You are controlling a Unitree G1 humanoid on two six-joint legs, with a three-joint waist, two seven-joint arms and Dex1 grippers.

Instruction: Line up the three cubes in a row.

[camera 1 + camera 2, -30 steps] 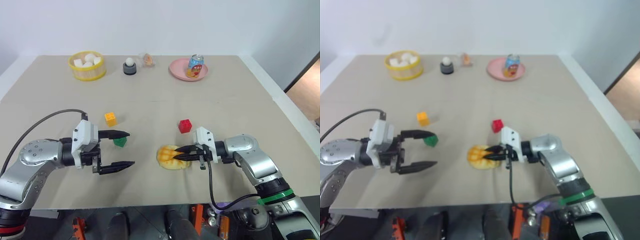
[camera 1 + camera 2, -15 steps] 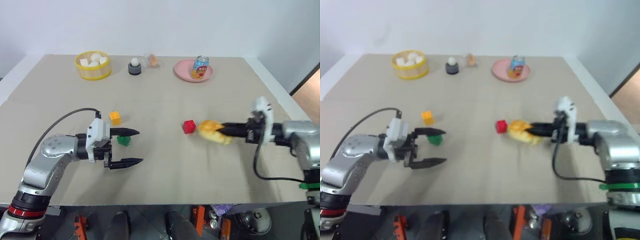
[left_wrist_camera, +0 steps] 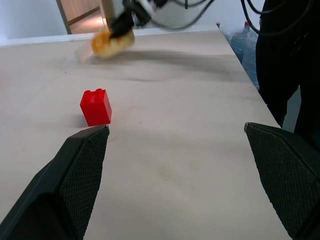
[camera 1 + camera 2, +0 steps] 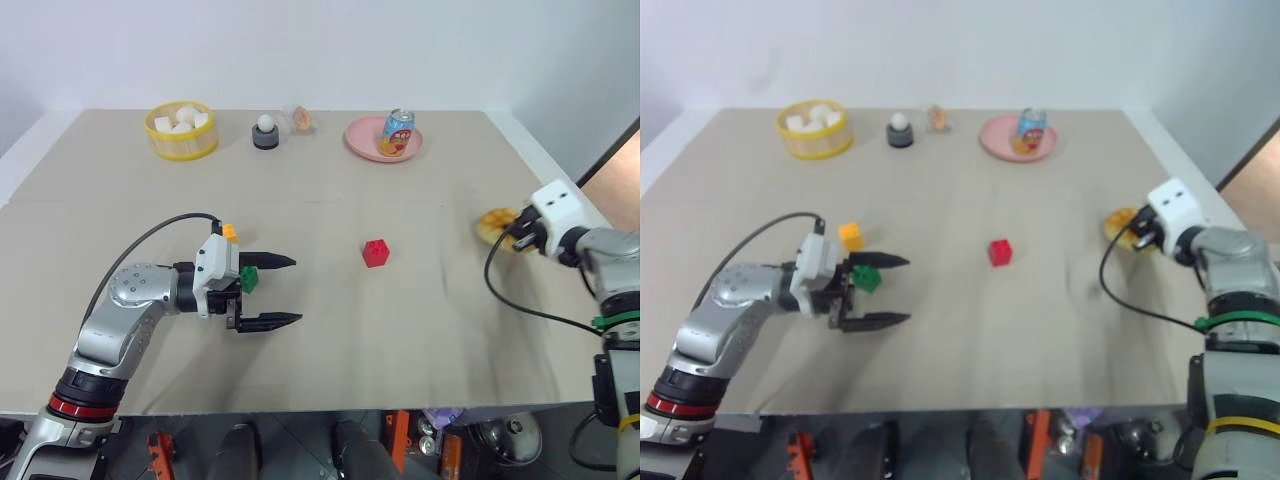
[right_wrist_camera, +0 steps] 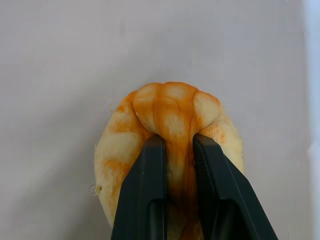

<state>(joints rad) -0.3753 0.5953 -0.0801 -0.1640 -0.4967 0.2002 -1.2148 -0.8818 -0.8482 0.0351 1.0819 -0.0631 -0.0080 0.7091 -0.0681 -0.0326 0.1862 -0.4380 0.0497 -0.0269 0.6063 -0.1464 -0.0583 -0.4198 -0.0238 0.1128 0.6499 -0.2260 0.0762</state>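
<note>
The red cube (image 4: 376, 253) stands alone in the middle of the table, and it lies ahead of the left fingers in the left wrist view (image 3: 96, 106). The green cube (image 4: 248, 279) lies close to the base of the far finger of my left gripper (image 4: 295, 290), which is open with nothing between its fingers. Just behind that hand is the orange-yellow cube (image 4: 850, 236). Near the table's right edge, my right gripper (image 5: 175, 142) is shut on the round yellow checkered bun (image 5: 167, 110), which also shows in the head view (image 4: 494, 224).
Along the back stand a yellow basket (image 4: 182, 145) of white cubes, a black holder with a white ball (image 4: 265, 132), a small wrapped item (image 4: 300, 120) and a pink plate (image 4: 365, 140) with a can (image 4: 396, 132). The table's right edge (image 4: 560, 190) runs beside the right hand.
My right gripper has carried the bun from the front middle, past the red cube, to the table's right edge. The left gripper has edged right, still open. The cubes have not moved.
</note>
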